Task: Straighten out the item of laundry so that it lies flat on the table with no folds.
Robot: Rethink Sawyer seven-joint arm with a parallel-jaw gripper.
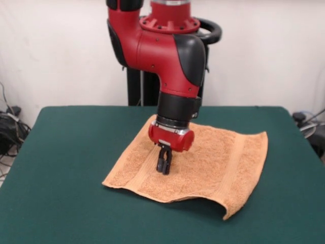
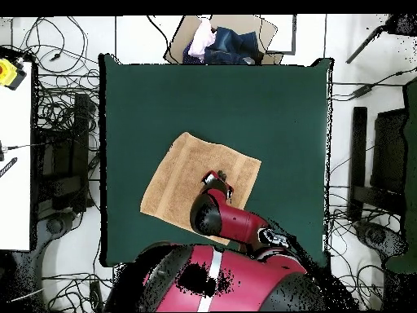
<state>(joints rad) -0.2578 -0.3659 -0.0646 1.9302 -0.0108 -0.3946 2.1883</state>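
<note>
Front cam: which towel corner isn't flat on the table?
The corner of the towel nearest the camera, at lower right. Its edge lifts in a wave with shadow beneath it. The other visible corners lie flat on the green table. The pincer stands mid-towel.

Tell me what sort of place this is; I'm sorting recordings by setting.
Most likely a robotics lab. A red robot arm works over a towel on a green-topped table, with loose cables across the floor around it.
</note>
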